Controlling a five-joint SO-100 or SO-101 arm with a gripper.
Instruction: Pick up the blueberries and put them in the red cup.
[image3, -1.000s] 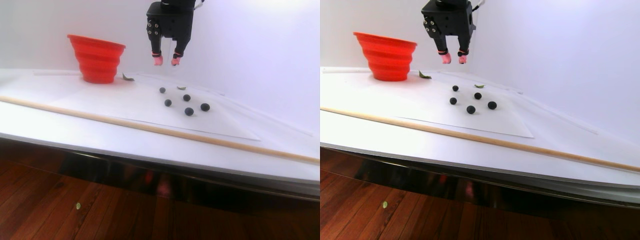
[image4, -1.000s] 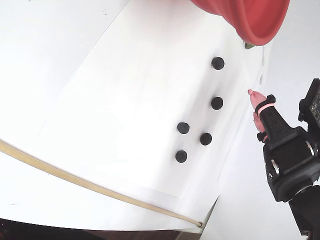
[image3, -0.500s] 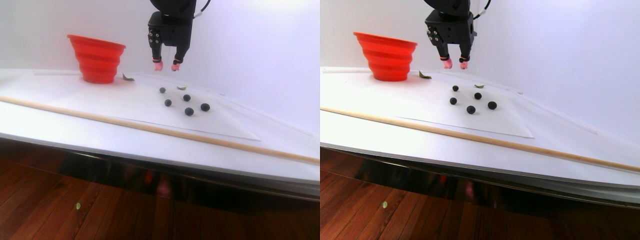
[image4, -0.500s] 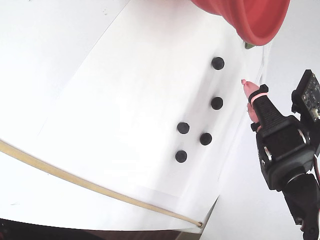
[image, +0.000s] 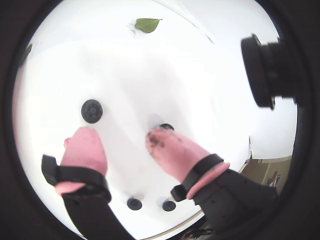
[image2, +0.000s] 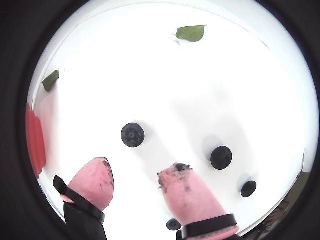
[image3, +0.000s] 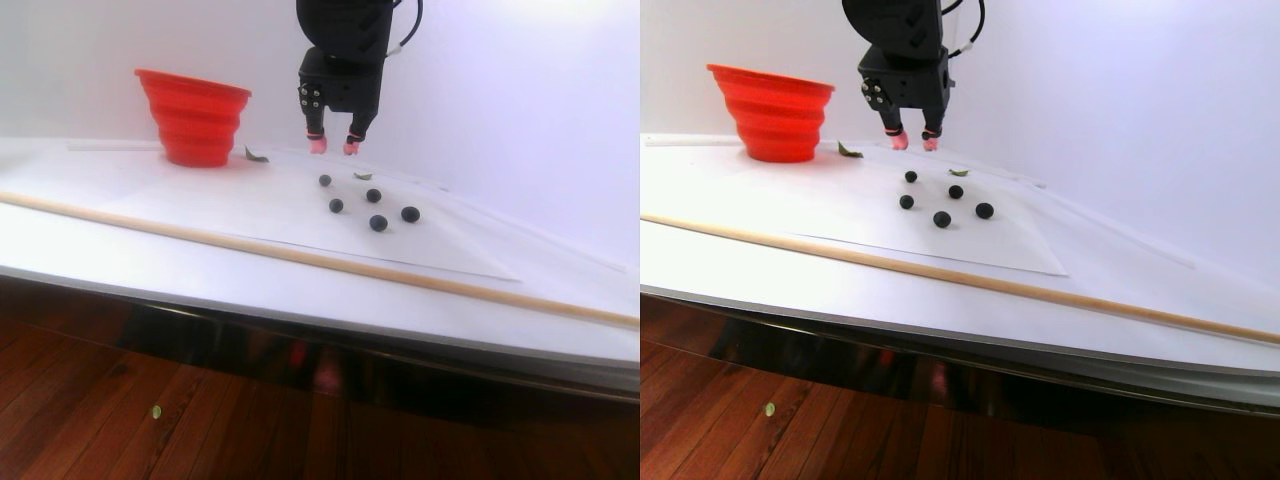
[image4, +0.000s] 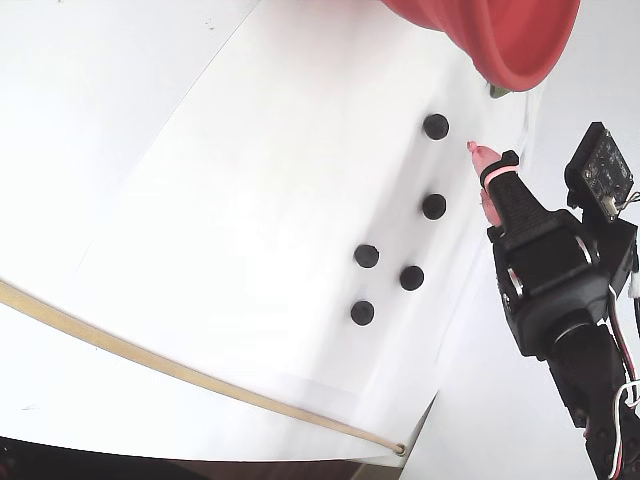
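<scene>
In a wrist view, the black, pink-tipped hand (image2: 135, 182) hangs empty, fingers moderately parted, a small matte black-blue blueberry (image2: 132, 135) at 12 o'clock, likely its target. In the fixed view, the large red-orange ribbed plastic cup (image4: 500, 35) stands at 10 o'clock from the berries on the white worktop (image4: 150, 150), close for drops.

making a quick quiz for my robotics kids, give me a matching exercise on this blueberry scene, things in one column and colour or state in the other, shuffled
Things:
1. blueberries
2. red cup
3. gripper
4. leaf
5. wooden stick

Colour or state:
A. green, lying flat on the white sheet
B. pink-tipped fingers apart, holding nothing
C. five dark balls loose on the sheet
D. orange-red, ribbed, standing upright
E. long, pale, lying near the table's front edge

Pairs: 1-C, 2-D, 3-B, 4-A, 5-E
</scene>
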